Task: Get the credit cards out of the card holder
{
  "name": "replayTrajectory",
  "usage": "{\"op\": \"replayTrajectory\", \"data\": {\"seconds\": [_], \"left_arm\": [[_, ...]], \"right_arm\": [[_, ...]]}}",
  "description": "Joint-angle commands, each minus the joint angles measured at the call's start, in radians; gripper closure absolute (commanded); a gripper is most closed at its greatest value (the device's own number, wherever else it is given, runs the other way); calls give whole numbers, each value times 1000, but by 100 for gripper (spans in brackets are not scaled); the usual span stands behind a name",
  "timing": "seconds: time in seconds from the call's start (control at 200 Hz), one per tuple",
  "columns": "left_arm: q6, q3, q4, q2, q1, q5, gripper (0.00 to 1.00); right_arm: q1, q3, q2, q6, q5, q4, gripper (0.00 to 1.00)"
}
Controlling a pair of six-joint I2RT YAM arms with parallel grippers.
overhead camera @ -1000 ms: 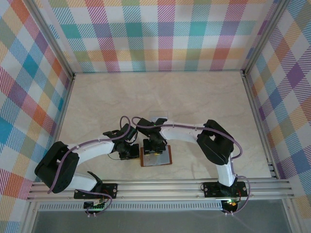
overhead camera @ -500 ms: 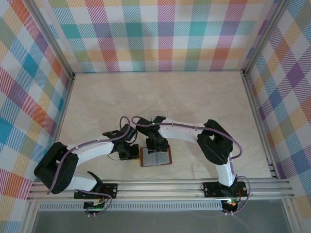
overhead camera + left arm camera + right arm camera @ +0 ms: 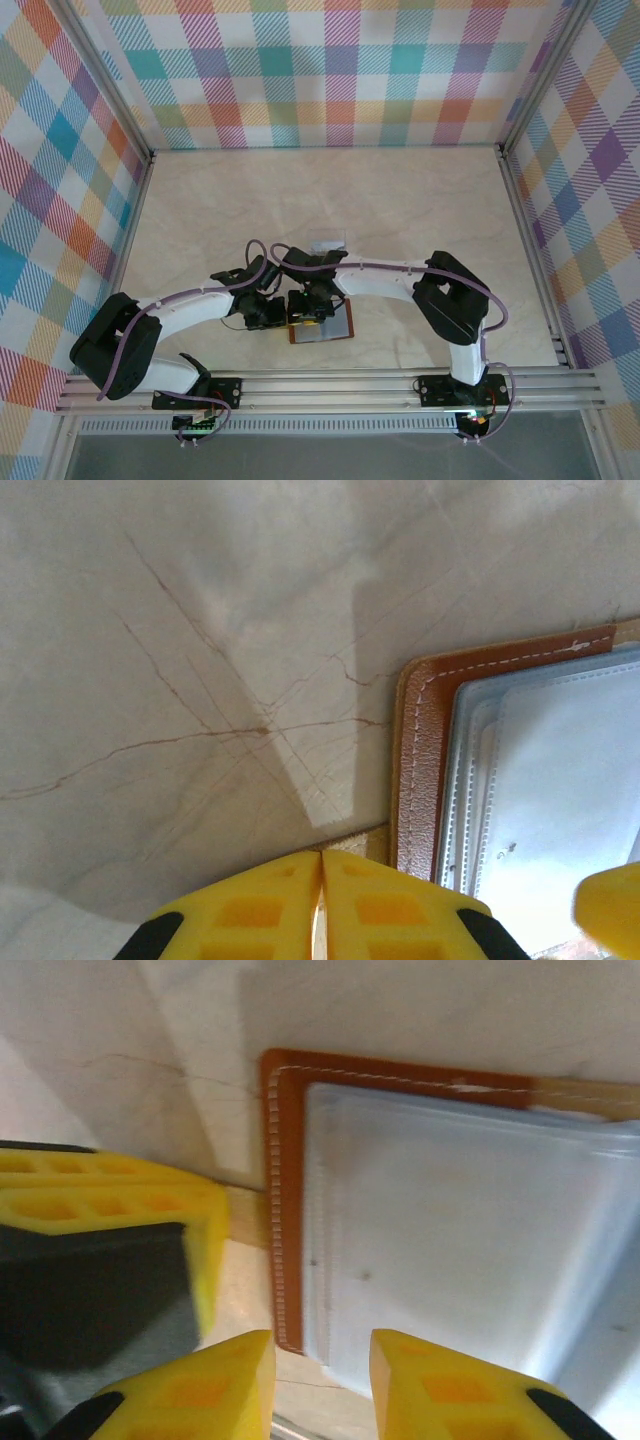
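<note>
A pale, marble-look tabletop [image 3: 420, 200] with thin brown veins lies under soft, even light. Along the tabletop's far edge stands a back wall [image 3: 330, 70] of pastel plaid, and matching plaid panels [image 3: 50, 200] close in its left and right sides. Aluminium posts [image 3: 105, 80] rise at the tabletop's far corners. A ribbed aluminium rail [image 3: 350, 385] runs along its near edge, with a grey surface [image 3: 350, 455] just beyond that.

Both arms bend inward, wrists low. The left gripper [image 3: 320, 865] is pinched closed; the right gripper [image 3: 322, 1360] stands slightly parted.
</note>
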Motion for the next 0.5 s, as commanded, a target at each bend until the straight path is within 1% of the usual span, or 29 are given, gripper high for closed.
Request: {"op": "replayTrajectory", "data": {"seconds": [0.0, 0.1, 0.33, 0.495], "left_arm": [[13, -36, -65, -2, 3, -20, 89], [11, -42, -64, -5, 3, -22, 88], [17, -33, -68, 2, 3, -24, 88], [13, -31, -70, 0, 3, -28, 88]], "right_arm": [[6, -26, 27, 46, -67, 90, 69], [7, -41, 26, 49, -28, 48, 68], [7, -65, 33, 45, 8, -5, 65], [6, -57, 13, 45, 72, -82, 61]]}}
